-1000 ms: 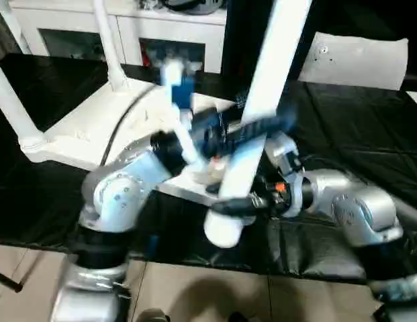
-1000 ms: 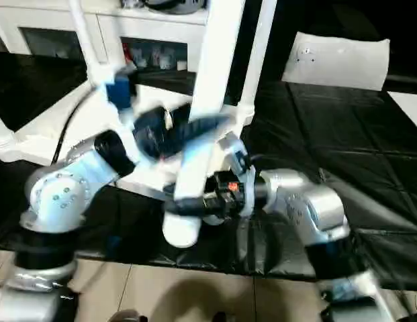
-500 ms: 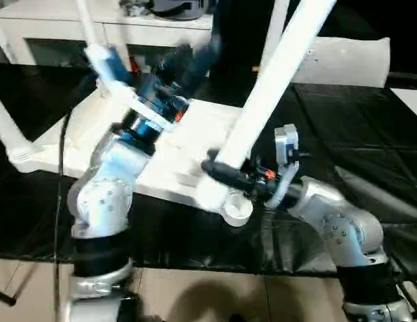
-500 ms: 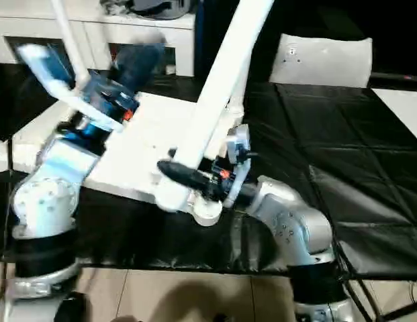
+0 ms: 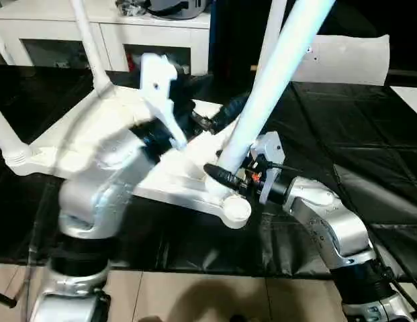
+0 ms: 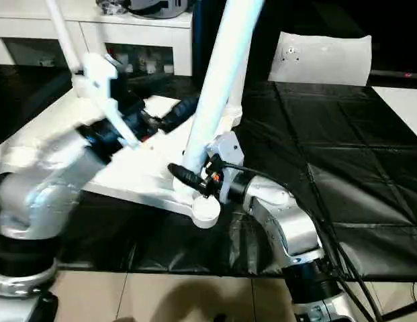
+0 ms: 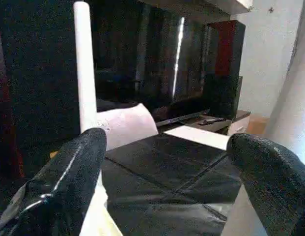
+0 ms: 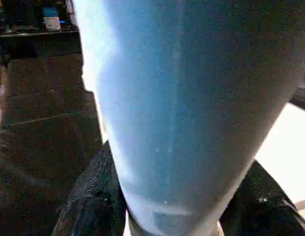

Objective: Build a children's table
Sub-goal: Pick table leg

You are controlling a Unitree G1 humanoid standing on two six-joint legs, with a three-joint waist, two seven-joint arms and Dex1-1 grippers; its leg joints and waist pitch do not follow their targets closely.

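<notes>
The right pincer [image 5: 225, 176] pinches the leg [image 5: 272, 80] low, at the nearest corner socket [image 5: 236, 209] of the upturned table top [image 5: 94, 137]. Hollow plastic (probably light, stiff, slick). The left pincer [image 7: 162, 182] is spread, empty.

We see the table top [image 5: 74, 144] lying upside down on the mat [image 5: 369, 134], with the cabinet [image 5: 114, 33] behind it, our right gripper [image 5: 225, 176] holding a leg [image 5: 272, 80] over its near corner socket [image 5: 235, 209], our left gripper [image 7: 162, 172] above its middle
</notes>
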